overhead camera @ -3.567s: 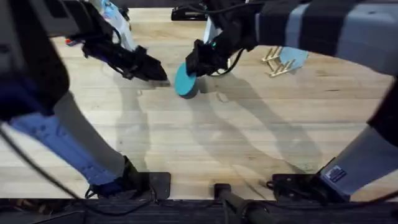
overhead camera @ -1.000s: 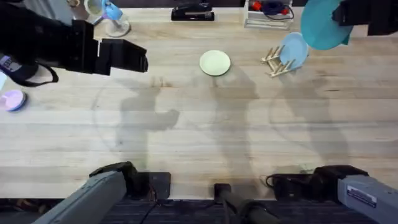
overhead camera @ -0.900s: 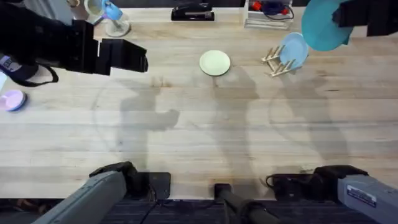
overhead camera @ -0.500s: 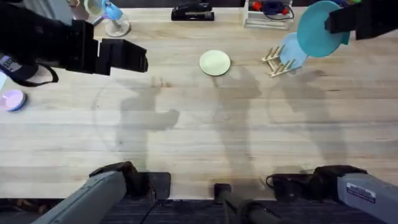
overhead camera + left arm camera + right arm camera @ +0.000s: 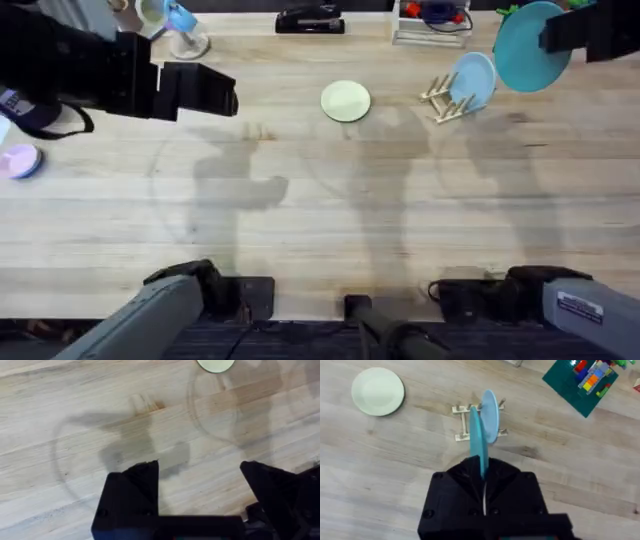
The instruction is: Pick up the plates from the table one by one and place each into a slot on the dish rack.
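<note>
Right gripper point(image 5: 483, 476) clamped on rim of teal-blue plate point(image 5: 530, 47), plate held edge-on, raised above far right of table point(image 5: 320, 200), over dish rack point(image 5: 465, 422); rack holds light-blue plate point(image 5: 491, 415) upright in slot; cream-yellow plate point(image 5: 346, 101) lies flat on table, centre far side, well apart from rack; left gripper point(image 5: 200, 490) raised over left side of table, jaws spread wide, holding nothing.
</note>
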`<state>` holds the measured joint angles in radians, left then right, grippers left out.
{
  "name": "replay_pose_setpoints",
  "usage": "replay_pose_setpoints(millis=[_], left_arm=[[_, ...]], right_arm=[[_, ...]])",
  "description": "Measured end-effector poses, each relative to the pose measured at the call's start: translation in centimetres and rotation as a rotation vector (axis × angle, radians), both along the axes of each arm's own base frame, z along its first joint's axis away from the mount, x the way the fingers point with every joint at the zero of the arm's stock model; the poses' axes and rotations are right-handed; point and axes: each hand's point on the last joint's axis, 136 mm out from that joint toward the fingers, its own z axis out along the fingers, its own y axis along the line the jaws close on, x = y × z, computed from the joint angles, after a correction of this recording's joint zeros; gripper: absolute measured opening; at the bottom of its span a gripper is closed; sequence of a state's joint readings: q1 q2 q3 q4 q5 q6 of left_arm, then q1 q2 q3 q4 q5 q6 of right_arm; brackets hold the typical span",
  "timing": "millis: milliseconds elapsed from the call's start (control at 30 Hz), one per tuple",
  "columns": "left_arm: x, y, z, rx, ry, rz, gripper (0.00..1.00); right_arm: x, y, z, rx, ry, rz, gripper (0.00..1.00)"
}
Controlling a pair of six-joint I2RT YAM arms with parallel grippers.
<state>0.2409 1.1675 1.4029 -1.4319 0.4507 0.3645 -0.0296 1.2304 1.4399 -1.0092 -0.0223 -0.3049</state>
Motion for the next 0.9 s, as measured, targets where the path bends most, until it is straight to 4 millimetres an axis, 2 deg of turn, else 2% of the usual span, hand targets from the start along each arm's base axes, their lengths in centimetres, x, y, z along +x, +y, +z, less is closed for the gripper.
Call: replay_pose_setpoints(millis=[333,900], left_arm=[[0.0,0.0,0.0,0.0,0.0,0.0,0.995],[0.0,0.0,0.0,0.0,0.0,0.0,0.994]], right_arm=[[0.5,0.0,0.0,-0.014,-0.01,0.017,0.028],[3.7,-0.1,-3.9,-0.008,0.089,0.014,0.029]])
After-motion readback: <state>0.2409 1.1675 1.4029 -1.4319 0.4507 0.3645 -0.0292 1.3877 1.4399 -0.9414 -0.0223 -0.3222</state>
